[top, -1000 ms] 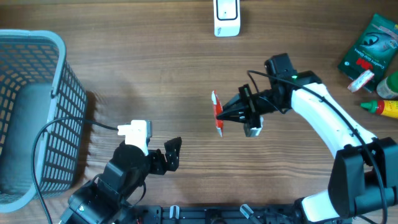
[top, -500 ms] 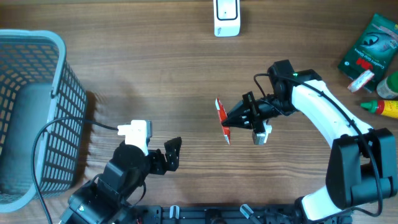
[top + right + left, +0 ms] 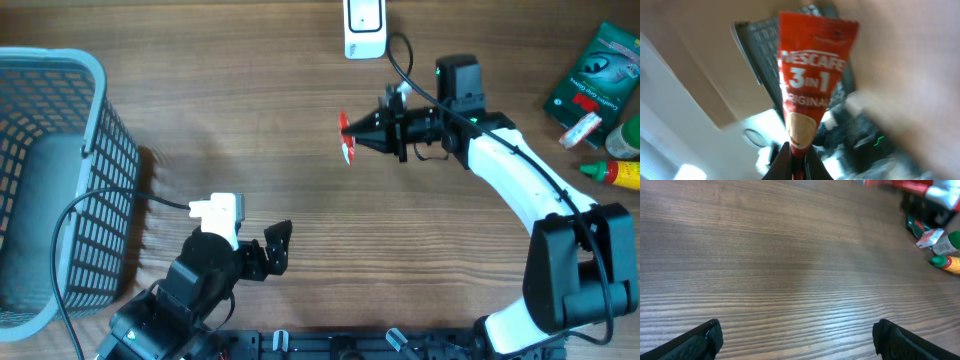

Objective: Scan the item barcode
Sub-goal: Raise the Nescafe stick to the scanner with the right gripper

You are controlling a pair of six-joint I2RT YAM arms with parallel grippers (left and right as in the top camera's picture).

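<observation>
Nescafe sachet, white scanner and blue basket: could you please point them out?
Nescafe sachet [image 3: 812, 80]: right wrist view, printed front.
white scanner [image 3: 364, 28]: overhead view, its body.
blue basket [image 3: 50, 58]: overhead view, top rim.

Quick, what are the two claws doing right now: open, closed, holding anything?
Left gripper: open, holding nothing.
Right gripper: closed on the red Nescafe sachet.

— What is cropped overhead?
— The basket [image 3: 50, 58] by the left edge, the white scanner [image 3: 365, 30] by the top.
— And blurred?
— Everything behind the sachet [image 3: 812, 85], seen from the right wrist.
</observation>
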